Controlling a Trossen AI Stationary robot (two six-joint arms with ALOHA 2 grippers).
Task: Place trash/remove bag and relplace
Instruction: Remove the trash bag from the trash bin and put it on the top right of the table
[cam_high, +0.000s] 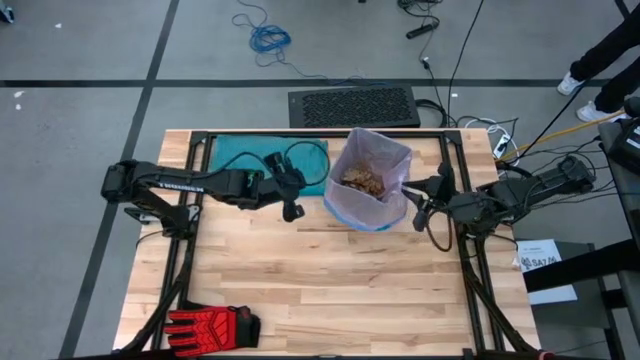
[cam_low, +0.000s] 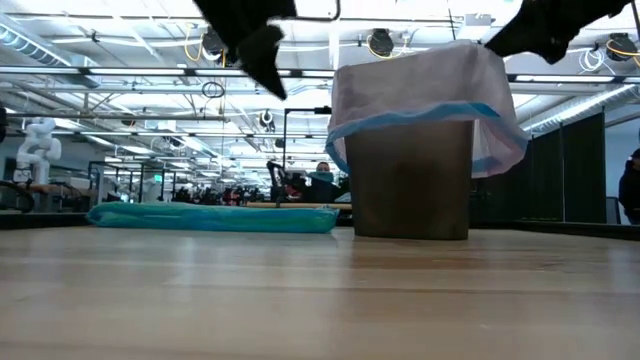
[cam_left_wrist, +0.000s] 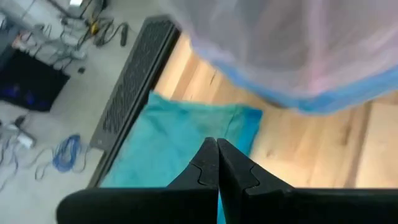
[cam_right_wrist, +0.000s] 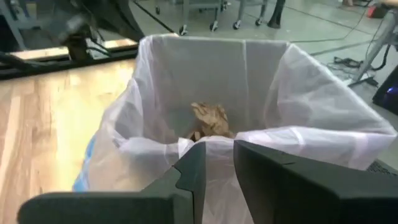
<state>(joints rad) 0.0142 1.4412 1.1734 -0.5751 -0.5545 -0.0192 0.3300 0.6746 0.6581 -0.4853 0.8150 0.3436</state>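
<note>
Here, a small bin (cam_high: 368, 195) lined with the pale lilac-pink bag (cam_high: 385, 150) stands toward the far edge of the wooden table (cam_high: 330, 290), with crumpled tan-brown paper wads (cam_high: 363, 181) piled inside it. The liner's blue rim (cam_low: 420, 115) is folded down over the outside of the bin.

The right gripper (cam_high: 423, 200) sits at the bin's right side, level with the top edge. In the right wrist view its two fingers (cam_right_wrist: 193, 177) stand slightly apart, with a fold of the pale bag's rim (cam_right_wrist: 217, 146) lying in the narrow gap between them; whether the plastic is truly pinched is hard to tell. The wads (cam_right_wrist: 208, 121) lie just beyond, down in the bag.

The left gripper (cam_high: 292, 205) hangs just beside the bin's left side, above the table, with its fingers (cam_left_wrist: 211, 165) pressed together and holding nothing. The bag bulges close ahead of its tips without touching them.

A flat teal-green bag (cam_high: 262, 165) lies on the table beside the bin's left, under the left arm. A red-and-black glove (cam_high: 212, 326) rests at the table's near left corner, well apart from both arms.
</note>
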